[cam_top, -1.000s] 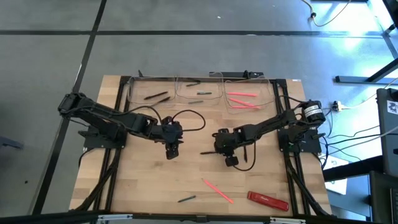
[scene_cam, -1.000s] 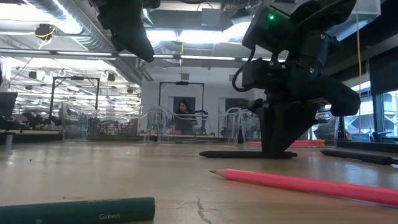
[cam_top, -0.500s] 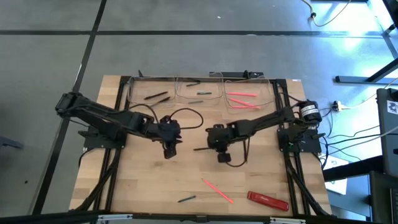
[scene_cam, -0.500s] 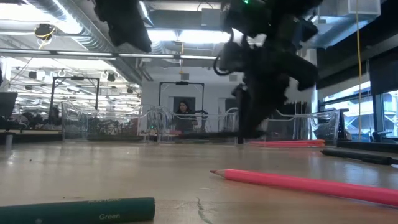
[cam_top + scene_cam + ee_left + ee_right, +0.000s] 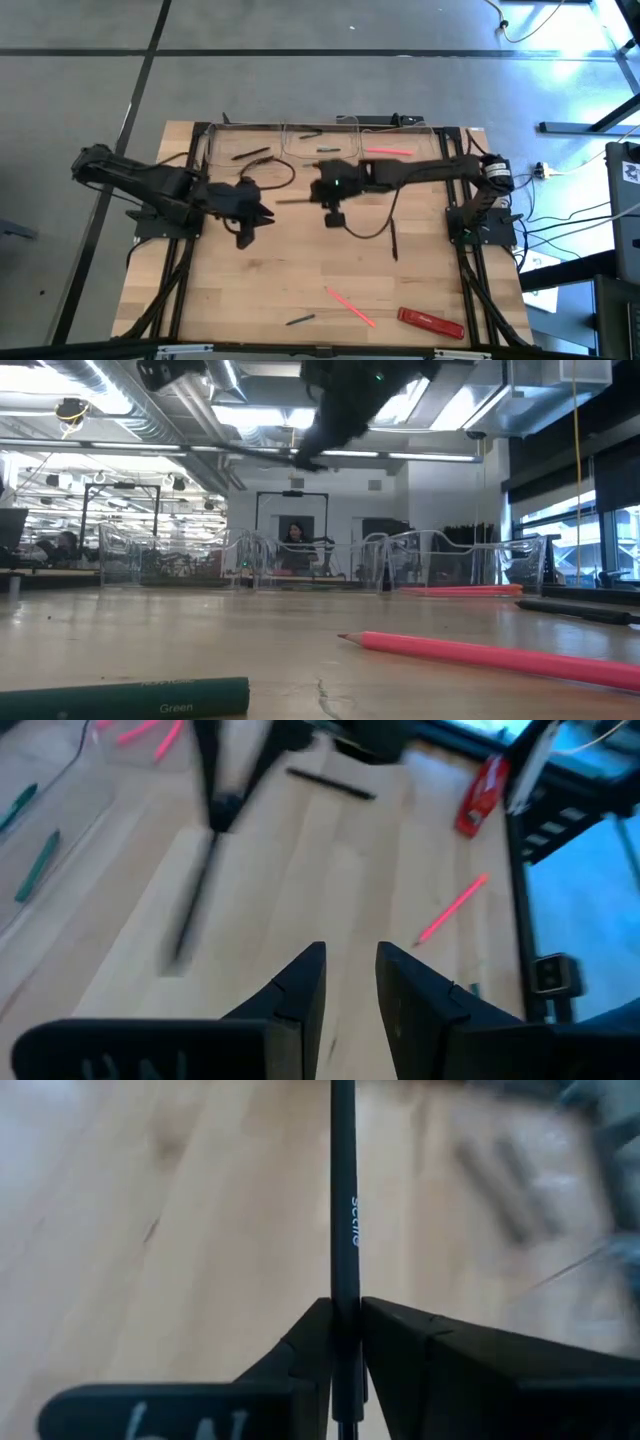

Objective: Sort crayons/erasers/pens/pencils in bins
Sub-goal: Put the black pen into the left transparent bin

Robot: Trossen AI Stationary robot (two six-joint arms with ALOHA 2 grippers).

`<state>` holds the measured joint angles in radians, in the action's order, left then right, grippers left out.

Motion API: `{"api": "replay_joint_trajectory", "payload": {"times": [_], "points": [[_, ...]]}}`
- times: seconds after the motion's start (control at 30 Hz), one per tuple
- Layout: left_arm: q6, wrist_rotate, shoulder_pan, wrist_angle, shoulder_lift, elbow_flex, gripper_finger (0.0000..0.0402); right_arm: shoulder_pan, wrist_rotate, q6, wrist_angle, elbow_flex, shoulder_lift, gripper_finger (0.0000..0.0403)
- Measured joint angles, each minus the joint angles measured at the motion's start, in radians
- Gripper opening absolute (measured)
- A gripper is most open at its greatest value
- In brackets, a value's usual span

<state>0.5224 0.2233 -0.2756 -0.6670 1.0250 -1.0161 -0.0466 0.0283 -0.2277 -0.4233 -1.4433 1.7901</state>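
Note:
My right gripper (image 5: 328,199) hangs above the table's middle, just short of the bins, shut on a black pen (image 5: 298,201). The pen (image 5: 345,1190) sticks out ahead of the fingers, and the low view shows it high up (image 5: 262,451). My left gripper (image 5: 250,216) is open over the table's left half and holds nothing (image 5: 350,982). Three clear bins stand along the far edge: the left one (image 5: 218,150) has black-brown sticks, the middle one (image 5: 300,146) grey-green ones, the right one (image 5: 425,148) pink ones. My right gripper pinches the black pen between its two fingers (image 5: 400,1330), near the pen's right end (image 5: 345,1285). The long free part points toward the table's left. The pen is lifted clear of the table and lies about level.
Loose on the wood lie a black pen (image 5: 393,241), a pink pencil (image 5: 350,305) and a green crayon (image 5: 300,320), with a flat red bar (image 5: 430,322) near the front right. The low view shows the crayon (image 5: 130,698) and pencil (image 5: 480,655) close up.
My right gripper has lifted the black pen off the table and carried it up, left and toward the far edge, nearer the bins. My left gripper has drawn back toward the table's left edge and stayed open.

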Motion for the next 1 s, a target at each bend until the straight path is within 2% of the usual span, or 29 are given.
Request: {"api": "replay_joint_trajectory", "payload": {"times": [0.13,0.27,0.43,0.67,1.0], "points": [[0.000,0.011,-0.022,0.000,-0.061,0.000,0.0084,-0.054,0.000,-0.060,0.035,-0.064,0.000,0.0059],[-0.005,0.079,-0.042,-0.005,-0.113,0.000,0.0084,-0.106,0.005,-0.069,0.121,-0.093,0.000,0.0059],[-0.041,0.129,-0.051,-0.010,-0.153,0.000,0.0084,-0.161,0.099,-0.065,0.260,-0.093,0.005,0.0059],[-0.062,0.136,-0.051,-0.016,-0.171,0.000,0.0084,-0.197,0.177,-0.026,0.495,-0.093,0.086,0.0057],[-0.062,0.162,-0.050,-0.039,-0.171,0.000,0.0084,-0.203,0.187,0.010,0.487,-0.093,0.100,0.0056]]}}
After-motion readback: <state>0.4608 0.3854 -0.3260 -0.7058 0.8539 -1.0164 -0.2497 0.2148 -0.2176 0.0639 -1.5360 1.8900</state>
